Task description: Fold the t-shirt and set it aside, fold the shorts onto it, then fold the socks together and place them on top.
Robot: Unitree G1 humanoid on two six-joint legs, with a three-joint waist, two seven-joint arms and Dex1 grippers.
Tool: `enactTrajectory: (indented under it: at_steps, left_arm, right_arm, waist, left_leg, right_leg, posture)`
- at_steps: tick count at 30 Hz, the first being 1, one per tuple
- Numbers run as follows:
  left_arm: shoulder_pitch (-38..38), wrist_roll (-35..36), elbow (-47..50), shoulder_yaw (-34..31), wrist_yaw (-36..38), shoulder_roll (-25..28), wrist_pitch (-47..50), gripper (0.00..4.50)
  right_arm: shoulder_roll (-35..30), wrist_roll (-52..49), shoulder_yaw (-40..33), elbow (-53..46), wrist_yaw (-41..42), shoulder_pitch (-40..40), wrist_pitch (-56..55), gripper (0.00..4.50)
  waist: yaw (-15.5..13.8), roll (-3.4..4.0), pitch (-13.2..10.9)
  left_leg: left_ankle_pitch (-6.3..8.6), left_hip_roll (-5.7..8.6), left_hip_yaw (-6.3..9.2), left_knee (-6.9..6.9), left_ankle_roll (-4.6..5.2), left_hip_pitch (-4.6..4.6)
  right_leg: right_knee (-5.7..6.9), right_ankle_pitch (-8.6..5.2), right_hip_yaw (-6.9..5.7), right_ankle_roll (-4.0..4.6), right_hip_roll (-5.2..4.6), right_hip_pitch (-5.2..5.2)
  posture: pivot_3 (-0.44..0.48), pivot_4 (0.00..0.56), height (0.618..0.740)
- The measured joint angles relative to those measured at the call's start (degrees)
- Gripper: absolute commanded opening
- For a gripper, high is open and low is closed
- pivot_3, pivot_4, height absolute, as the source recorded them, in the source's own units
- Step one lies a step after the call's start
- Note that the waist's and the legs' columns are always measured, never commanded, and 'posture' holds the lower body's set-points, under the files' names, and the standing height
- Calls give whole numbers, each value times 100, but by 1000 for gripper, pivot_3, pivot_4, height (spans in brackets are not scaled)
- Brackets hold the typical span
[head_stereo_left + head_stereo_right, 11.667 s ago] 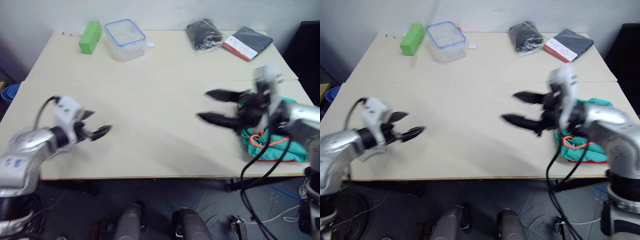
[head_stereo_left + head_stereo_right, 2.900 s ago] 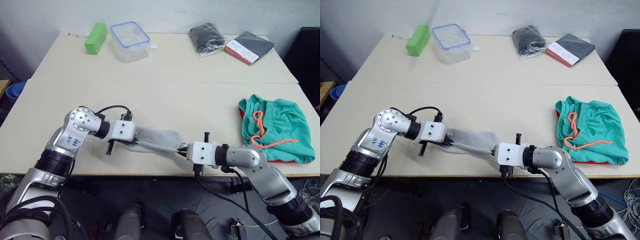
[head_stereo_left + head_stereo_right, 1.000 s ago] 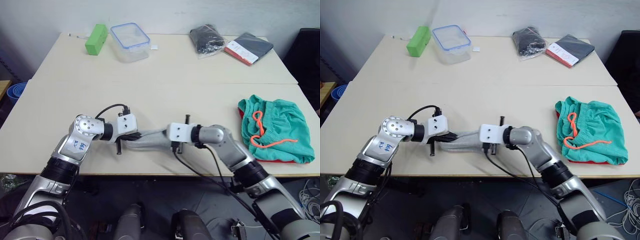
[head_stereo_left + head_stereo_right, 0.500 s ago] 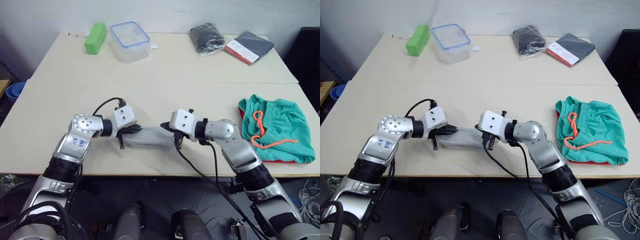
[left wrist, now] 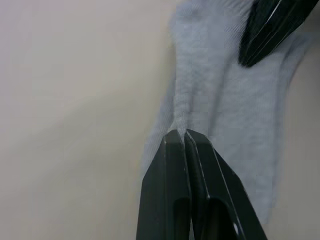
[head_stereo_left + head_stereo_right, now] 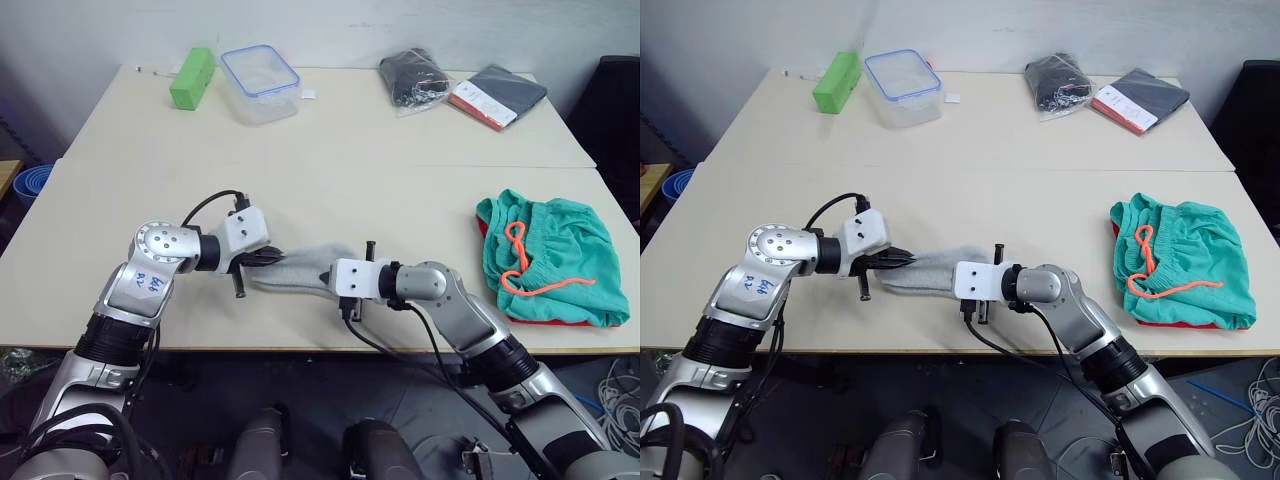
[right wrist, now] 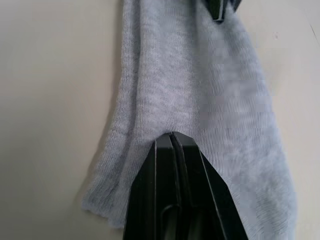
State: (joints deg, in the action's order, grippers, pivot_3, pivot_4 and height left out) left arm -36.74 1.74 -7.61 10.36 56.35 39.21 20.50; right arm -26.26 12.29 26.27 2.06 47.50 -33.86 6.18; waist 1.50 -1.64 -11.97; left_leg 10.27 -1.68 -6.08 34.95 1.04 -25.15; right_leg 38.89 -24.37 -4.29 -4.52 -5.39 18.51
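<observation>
The light-grey socks (image 6: 300, 266) lie flat near the table's front edge, between my two grippers. My left gripper (image 6: 272, 258) is shut on their left end, and the left wrist view shows the fingertips (image 5: 176, 136) pinching the knit (image 5: 210, 95). My right gripper (image 6: 329, 277) is shut on the right end, its fingertips (image 7: 171, 136) clamped over the grey cloth (image 7: 200, 80). The teal-green shorts (image 6: 552, 262) with an orange drawstring (image 6: 520, 262) lie folded at the right. They rest on the red t-shirt (image 6: 560, 321), of which a thin edge shows.
At the back stand a green block (image 6: 192, 76) and a clear blue-rimmed container (image 6: 258, 80). A black bagged bundle (image 6: 412, 72) and a dark flat packet (image 6: 498, 90) lie at the back right. Bare tabletop (image 6: 400, 180) lies between the socks and the shorts.
My right gripper has come back toward the table's front edge with its end of the socks, spreading the cloth flatter. The left gripper has moved inward and a little lower.
</observation>
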Motion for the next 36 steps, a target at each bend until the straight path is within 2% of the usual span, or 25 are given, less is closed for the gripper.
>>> enactTrajectory:
  at_steps: [2,3,5,10,16,19,24,28,32,36]
  left_arm:
    - [-11,36,-75,-20,83,41,36,24]
    - [-11,90,-85,-39,132,42,102,225]
    - [-11,271,-89,-91,266,42,329,661]
    - [-15,410,-72,-292,249,43,498,2180]
    - [-205,1102,141,-924,247,-78,777,2180]
    - [-148,1302,542,-938,377,-70,840,1601]
    - [286,1274,939,-437,614,-44,793,80]
    - [339,760,648,106,504,-21,524,33]
    - [34,355,-18,207,44,-239,536,33]
    - [15,356,58,147,-189,-358,1029,33]
  right_arm:
    - [0,0,-7,-4,6,9,-9,0]
    - [0,0,-16,-8,7,18,-12,0]
    - [0,-2,-39,-22,9,46,-17,0]
    - [-1,-5,-91,-47,34,89,-18,0]
    - [-34,-6,-150,-109,111,135,-12,0]
    - [-86,-8,-172,-159,179,153,-2,0]
    - [-103,-13,-189,-178,225,155,16,0]
    - [-126,-14,-197,-197,243,158,32,0]
    - [-182,-19,-207,-270,281,188,48,0]
    - [-309,-99,-240,-485,410,328,60,0]
  waist:
    - [1,0,0]
    - [1,0,0]
    - [1,0,0]
    - [-5,0,0]
    - [-8,0,0]
    - [-5,0,0]
    - [-3,0,0]
    - [-15,0,0]
    - [-28,0,0]
    - [-7,0,0]
  left_leg:
    - [0,0,0,-1,0,0]
    - [0,0,0,-1,0,-1]
    - [0,0,0,-1,0,-1]
    - [0,1,2,0,0,-1]
    - [0,2,4,0,0,-2]
    - [0,2,3,0,0,-2]
    - [0,2,2,-2,0,-2]
    - [1,2,3,-2,0,-3]
    - [2,3,3,-1,3,-4]
    - [3,2,3,-3,3,-3]
  right_leg:
    - [-1,0,0,0,-1,0]
    - [-1,0,0,0,-1,0]
    - [-1,0,0,0,0,0]
    - [-1,0,-1,0,-1,-1]
    - [-2,0,-3,0,-2,-1]
    - [-3,0,-2,0,-2,-2]
    - [-6,0,-1,0,-1,-3]
    - [-9,0,-2,0,-1,-3]
    - [-10,0,-2,0,-2,-2]
    - [-9,0,-1,-1,-2,-3]
  posture:
    - [0,150,740]
    - [0,150,740]
    - [0,150,740]
    - [0,150,740]
    - [0,150,740]
    - [0,150,740]
    - [0,150,740]
    - [0,150,740]
    - [0,150,740]
    - [0,150,740]
